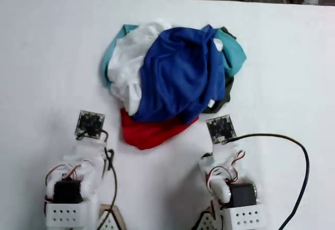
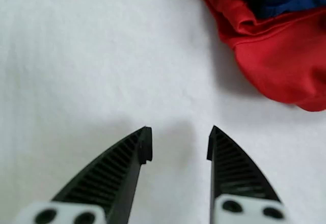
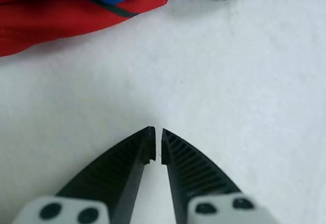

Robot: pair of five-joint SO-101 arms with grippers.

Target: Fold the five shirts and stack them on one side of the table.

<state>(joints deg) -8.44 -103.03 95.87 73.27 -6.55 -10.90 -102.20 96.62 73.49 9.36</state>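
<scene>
Left hand [image 2: 177, 145] gapes, right hand [image 3: 158, 145] pinched closed; overhead, blue shirt [image 1: 180, 78] overlaps red shirt [image 1: 146, 133].

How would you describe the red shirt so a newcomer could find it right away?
On the white table, find the heap of shirts in the middle. The red shirt pokes out at the heap's lower edge in the high view, under the big blue shirt. It is the only red piece in the heap.
</scene>
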